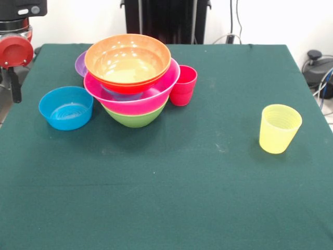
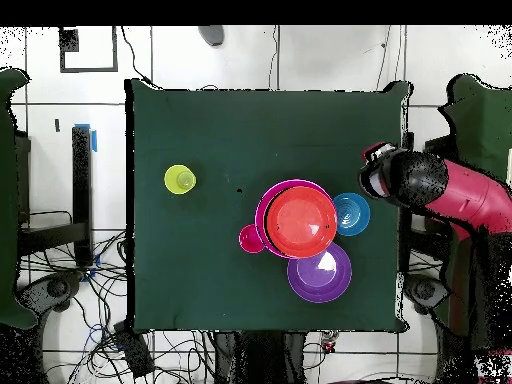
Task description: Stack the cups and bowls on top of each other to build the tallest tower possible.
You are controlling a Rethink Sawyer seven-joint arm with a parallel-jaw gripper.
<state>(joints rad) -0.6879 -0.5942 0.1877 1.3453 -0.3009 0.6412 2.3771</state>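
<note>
The tower stands at the table's back left: a green bowl at the bottom, the big pink bowl in it, then a red bowl and a wide orange bowl on top. A red cup stands upright, touching the tower's right side. The yellow cup stands alone at the right. Left of the tower sits a blue bowl, and a purple bowl peeks out behind it. From above, my gripper hangs just inside the table's edge beside the blue bowl, holding nothing visible.
The red and black arm reaches in from beyond the table's side, and a part of it shows at the top left corner. The dark green table cloth ends close behind the tower. Cables and floor tiles surround the table.
</note>
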